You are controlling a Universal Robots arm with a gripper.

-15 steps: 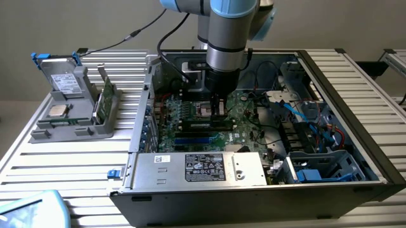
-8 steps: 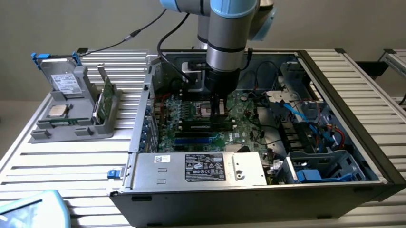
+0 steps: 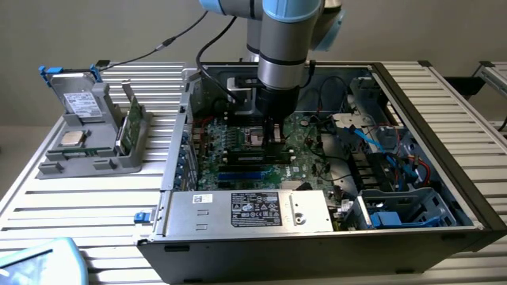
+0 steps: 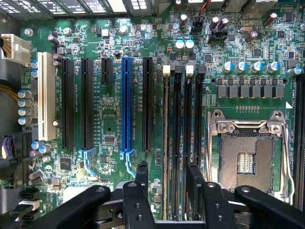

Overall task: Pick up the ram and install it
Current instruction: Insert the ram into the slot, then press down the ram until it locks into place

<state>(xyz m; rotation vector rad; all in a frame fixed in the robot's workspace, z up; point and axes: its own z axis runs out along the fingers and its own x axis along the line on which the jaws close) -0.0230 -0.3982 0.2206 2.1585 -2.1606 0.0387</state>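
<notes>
While the gripper (image 3: 275,141) hovers low over the motherboard (image 4: 112,119) inside the open PC case (image 3: 237,261), fingers (image 4: 143,174) spread apart, gripping nothing, ram (image 4: 166,143) apparently edge-on in a memory slot between them, beside empty CPU socket (image 4: 248,152), green card (image 3: 133,122) in grey holder (image 3: 87,160) at the exterior view's left

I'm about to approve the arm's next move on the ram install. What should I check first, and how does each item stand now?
1. Gripper above the memory slots: ok.
2. Fingers apart, straddling the slots: ok.
3. Ram clamped between the fingers: not ok, nothing gripped.
4. Ram seated in a slot: cannot tell.
5. White slot latches closed: cannot tell.
6. Processor socket clear of the fingers: ok.
</notes>
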